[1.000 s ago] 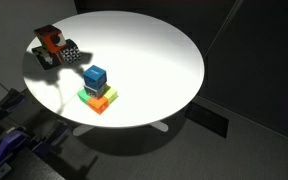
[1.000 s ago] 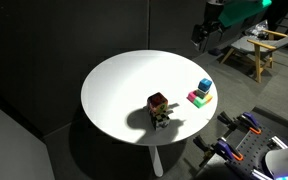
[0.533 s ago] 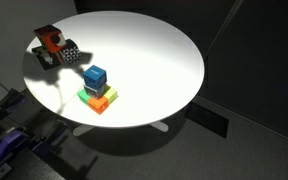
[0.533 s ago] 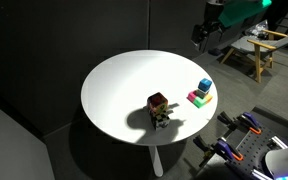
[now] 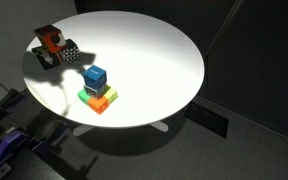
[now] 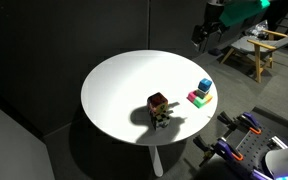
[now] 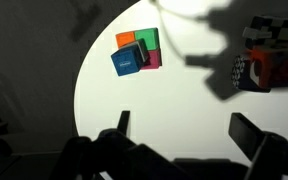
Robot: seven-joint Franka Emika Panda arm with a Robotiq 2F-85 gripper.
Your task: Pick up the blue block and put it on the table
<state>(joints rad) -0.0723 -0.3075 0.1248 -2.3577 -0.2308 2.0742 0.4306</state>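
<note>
Approach step: fingers (image 7: 246, 133) spread wide, empty, well above bench (image 7: 174, 100). Atop stack (image 5: 98, 98) near bench edge sits blue block (image 5: 95, 75), untouched. Next, prob.: centre over stack, descend, straddle block w/o nudging those below, close.

Blue block (image 5: 95, 76) — small cube, upright atop the coloured stack — near the edge of the round white table (image 5: 149, 50).
</note>
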